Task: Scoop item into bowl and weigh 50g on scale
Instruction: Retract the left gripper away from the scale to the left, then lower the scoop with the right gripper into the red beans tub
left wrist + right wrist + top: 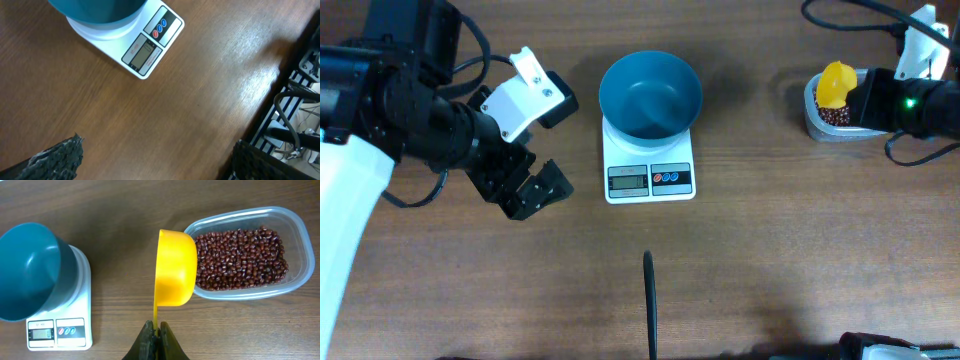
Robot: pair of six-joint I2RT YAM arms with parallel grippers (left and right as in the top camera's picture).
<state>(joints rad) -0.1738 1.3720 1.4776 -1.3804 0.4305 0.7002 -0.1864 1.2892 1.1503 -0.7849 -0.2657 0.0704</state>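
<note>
The blue bowl point(650, 95) stands on the white scale point(649, 168) at the table's middle; both also show in the right wrist view, the bowl point(30, 270) and the scale point(62, 330). It looks empty. My right gripper point(156, 330) is shut on the handle of a yellow scoop point(175, 272), held at the left rim of a clear tub point(295, 230) of reddish-brown beans point(240, 257). My left gripper point(525, 190) is open and empty, left of the scale, over bare wood.
A thin black rod point(649, 305) sticks up in front of the scale. The table's edge and a black wire rack point(295, 115) show in the left wrist view.
</note>
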